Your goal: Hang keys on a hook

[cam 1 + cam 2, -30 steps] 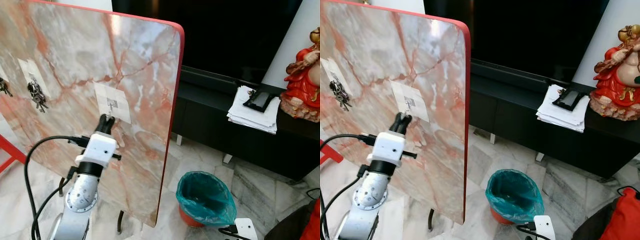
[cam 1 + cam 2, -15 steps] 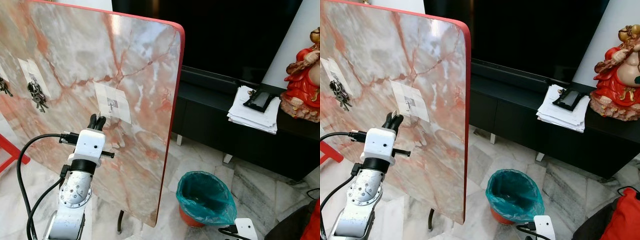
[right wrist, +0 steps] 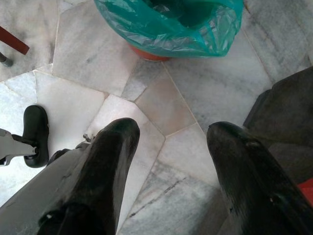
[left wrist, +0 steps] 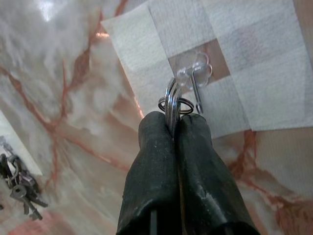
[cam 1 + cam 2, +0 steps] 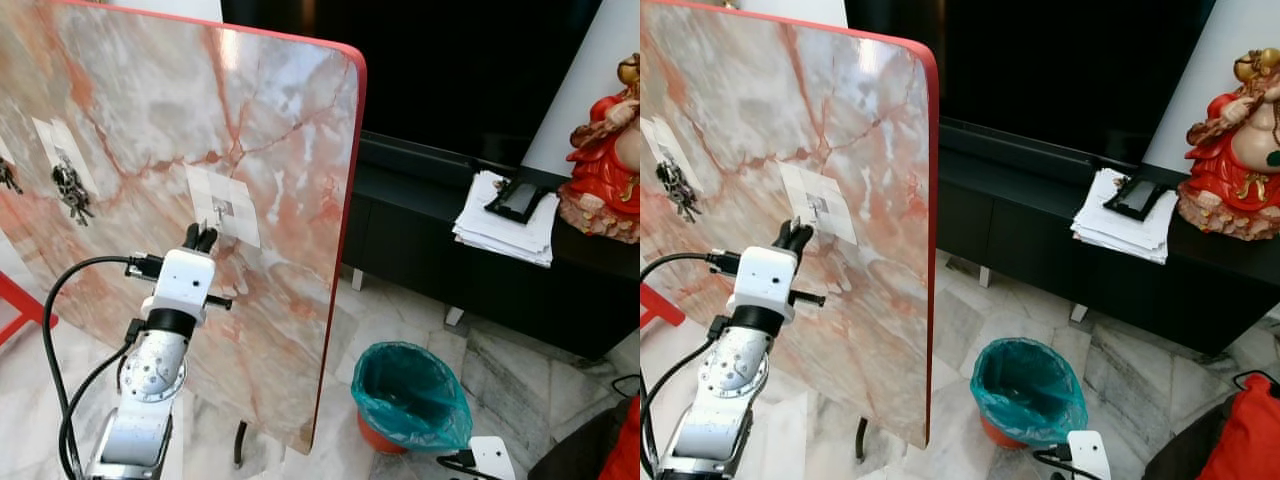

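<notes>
Silver metal key rings (image 4: 171, 100) stick out from between the black fingers of the left gripper (image 4: 173, 125), which are clamped together on them. They sit just beside the small clear-based metal hook (image 4: 196, 83) taped to the upright pink marble board (image 5: 250, 120). With its fingers spread apart, the right gripper (image 3: 168, 137) hangs over the marble floor (image 3: 195, 98).

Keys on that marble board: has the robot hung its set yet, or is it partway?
Partway. Done: a dark key bunch already hangs on another hook on the pink-veined marble board. In hand: the left gripper pinches a silver key ring just beside the clear plastic hook. Left: slipping the ring over the hook's metal prong and letting go. The right gripper hangs open.
</notes>
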Robot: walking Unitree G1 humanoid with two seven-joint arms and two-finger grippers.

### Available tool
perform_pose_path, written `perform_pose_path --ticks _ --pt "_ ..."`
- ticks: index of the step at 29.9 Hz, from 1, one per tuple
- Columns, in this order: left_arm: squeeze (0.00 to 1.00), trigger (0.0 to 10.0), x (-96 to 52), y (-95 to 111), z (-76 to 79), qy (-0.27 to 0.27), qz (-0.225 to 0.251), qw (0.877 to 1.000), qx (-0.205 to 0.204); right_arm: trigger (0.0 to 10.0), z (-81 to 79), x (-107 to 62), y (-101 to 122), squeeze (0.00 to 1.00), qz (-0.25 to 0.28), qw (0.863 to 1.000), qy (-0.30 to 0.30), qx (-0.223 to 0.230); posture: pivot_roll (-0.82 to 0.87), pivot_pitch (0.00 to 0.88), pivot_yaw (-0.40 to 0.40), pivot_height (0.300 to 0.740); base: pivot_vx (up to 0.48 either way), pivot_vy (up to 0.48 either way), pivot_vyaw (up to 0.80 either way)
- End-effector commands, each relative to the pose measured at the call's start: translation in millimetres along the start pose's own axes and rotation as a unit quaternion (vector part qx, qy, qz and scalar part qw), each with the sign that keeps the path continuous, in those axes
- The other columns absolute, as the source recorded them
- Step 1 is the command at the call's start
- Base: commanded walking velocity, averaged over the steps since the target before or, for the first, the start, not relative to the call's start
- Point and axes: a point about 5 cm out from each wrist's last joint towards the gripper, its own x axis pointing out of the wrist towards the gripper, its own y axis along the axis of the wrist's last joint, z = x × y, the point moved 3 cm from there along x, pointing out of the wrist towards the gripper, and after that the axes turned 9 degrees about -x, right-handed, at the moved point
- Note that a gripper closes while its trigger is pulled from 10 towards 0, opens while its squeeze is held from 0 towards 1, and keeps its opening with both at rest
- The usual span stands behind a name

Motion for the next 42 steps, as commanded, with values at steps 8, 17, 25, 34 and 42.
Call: perform_pose_path --ticks 8,17,25,34,42 --pt "0.00 10.0 4.5 -0.8 2.1 -0.021 -0.007 1.000 -0.015 10.0 3.4 -0.5 0.2 0.00 0.000 1.000 -0.003 -0.003 0.03 0.000 -0.095 0.740 0.000 0.000 0.00" --pt "0.00 10.0 4.9 -6.0 6.8 -0.041 -0.026 0.999 -0.023 10.0 3.3 -0.5 0.2 0.00 0.000 1.000 -0.003 -0.003 0.03 0.000 -0.096 0.740 0.000 0.000 0.00" --pt "0.00 10.0 2.0 -13.4 12.4 -0.057 -0.050 0.997 -0.033 10.0 3.3 -0.5 -0.1 0.00 -0.001 1.000 -0.003 -0.004 0.02 0.000 -0.095 0.740 0.000 0.000 0.00" --pt "0.00 10.0 -2.7 -8.0 12.9 -0.059 -0.038 0.997 -0.037 10.0 3.4 -0.6 -0.2 0.00 0.000 1.000 -0.003 -0.004 0.03 0.000 -0.096 0.740 0.000 0.000 0.00" --pt "0.00 10.0 -3.0 5.0 20.7 -0.087 -0.014 0.995 -0.053 10.0 3.6 -0.5 0.2 0.00 0.000 1.000 -0.003 -0.005 0.03 0.000 -0.097 0.740 0.000 0.000 0.00"
